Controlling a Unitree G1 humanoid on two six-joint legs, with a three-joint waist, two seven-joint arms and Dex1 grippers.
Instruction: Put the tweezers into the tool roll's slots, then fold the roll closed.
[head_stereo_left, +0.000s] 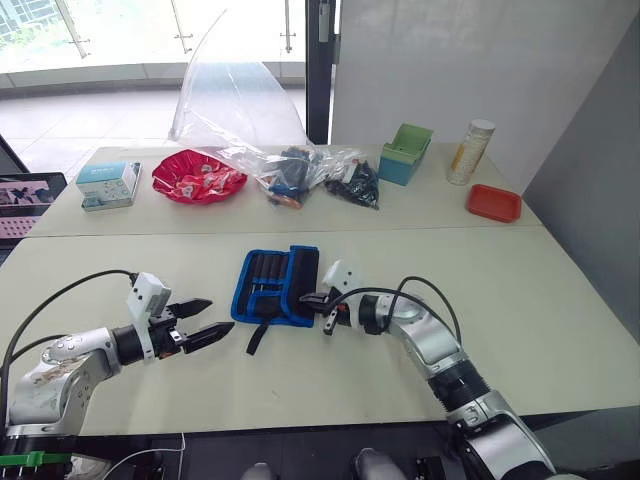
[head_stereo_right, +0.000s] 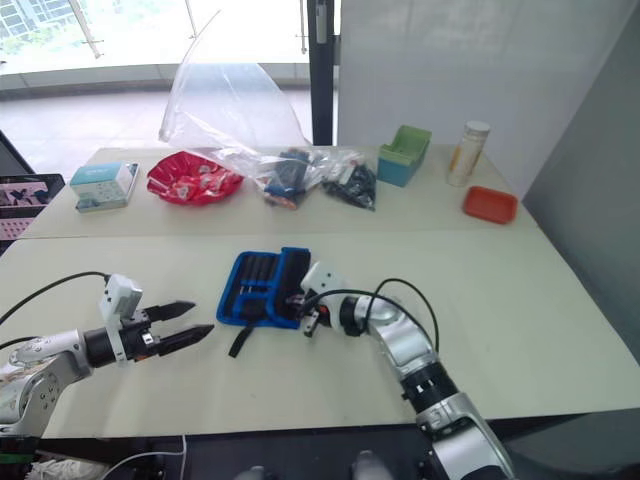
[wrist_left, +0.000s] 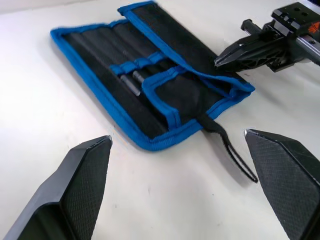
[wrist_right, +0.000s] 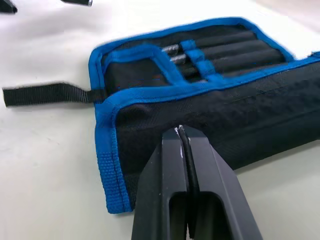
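Right gripper (wrist_right: 184, 131) level at tool roll (wrist_right: 210, 100)

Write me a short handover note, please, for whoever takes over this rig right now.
Left gripper: open, holding nothing, above the table just left of the tool roll.
Right gripper: shut, its tip at the roll's right flap; whether it pinches the fabric cannot be told.
Tool roll: lies on the near table, right flap partly folded over, strap trailing loose toward the robot.
Done: tweezers sit in the slots; a full count cannot be made.
Left: finish folding the roll closed.
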